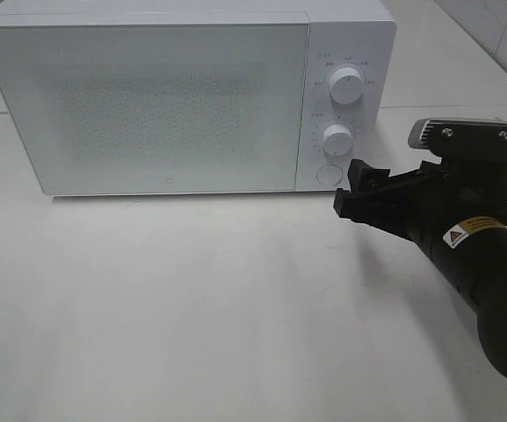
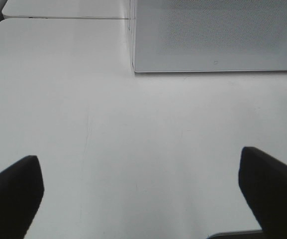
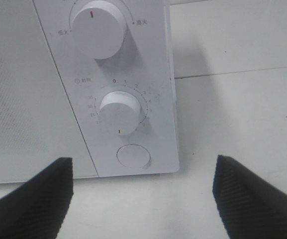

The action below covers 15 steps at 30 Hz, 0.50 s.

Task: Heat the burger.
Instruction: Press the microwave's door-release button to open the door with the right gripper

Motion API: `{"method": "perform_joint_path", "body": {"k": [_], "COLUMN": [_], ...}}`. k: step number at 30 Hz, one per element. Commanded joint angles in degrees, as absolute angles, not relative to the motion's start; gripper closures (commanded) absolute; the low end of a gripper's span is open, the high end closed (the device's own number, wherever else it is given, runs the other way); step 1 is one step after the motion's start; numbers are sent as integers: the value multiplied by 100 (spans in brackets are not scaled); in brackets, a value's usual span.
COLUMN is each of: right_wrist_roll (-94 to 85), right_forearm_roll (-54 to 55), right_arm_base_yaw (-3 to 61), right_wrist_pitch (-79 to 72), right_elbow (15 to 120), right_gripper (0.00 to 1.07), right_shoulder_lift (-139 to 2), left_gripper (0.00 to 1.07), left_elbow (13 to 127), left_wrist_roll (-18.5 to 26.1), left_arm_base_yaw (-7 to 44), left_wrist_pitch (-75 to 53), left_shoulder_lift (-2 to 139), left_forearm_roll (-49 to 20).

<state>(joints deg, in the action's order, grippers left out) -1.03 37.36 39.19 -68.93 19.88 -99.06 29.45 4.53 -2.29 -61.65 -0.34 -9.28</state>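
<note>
While right gripper (image 3: 143, 167) gapes near microwave (image 1: 165, 97), timer scale (image 3: 133, 85) shows red 0.

A microwave (image 1: 148, 97) stands on the table (image 1: 191, 308), right gripper (image 1: 350, 189) before its dials (image 1: 336, 137).

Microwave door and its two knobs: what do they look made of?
The door: looks like white frosted glass or glossy plastic over a fine dot mesh; the speckled pattern shows through, so I can't tell which. The upper knob and lower knob: smooth white moulded plastic by the look, matte, with soft shading and an indicator line each.
</note>
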Motion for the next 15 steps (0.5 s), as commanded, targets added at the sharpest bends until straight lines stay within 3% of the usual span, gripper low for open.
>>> {"method": "perform_joint_path", "body": {"k": [1,9,14,15], "right_wrist_roll": [911,3650,5277,5947], "right_forearm_roll": [3684,3684,3684,3678], "right_arm_base_yaw": [3925,3925,3925,3925], "right_wrist_pitch": [-7517,-7191,-7070,-7002], "right_elbow": [1988,1988,1988,1988], "right_gripper": [32,41,53,60], "right_shoulder_lift": [-9884,-9884,-9884,-9884], "left_gripper": [7,7,7,7], "left_elbow": [2939,2939,2939,2939], "left_wrist_roll": [418,418,418,418], "left_arm_base_yaw": [-241,-241,-241,-241], "left_wrist_pitch": [-6113,-6113,-6113,-6113], "left_shoulder_lift": [-160,-160,-160,-160], "left_forearm_roll": [-963,-963,-963,-963]}}
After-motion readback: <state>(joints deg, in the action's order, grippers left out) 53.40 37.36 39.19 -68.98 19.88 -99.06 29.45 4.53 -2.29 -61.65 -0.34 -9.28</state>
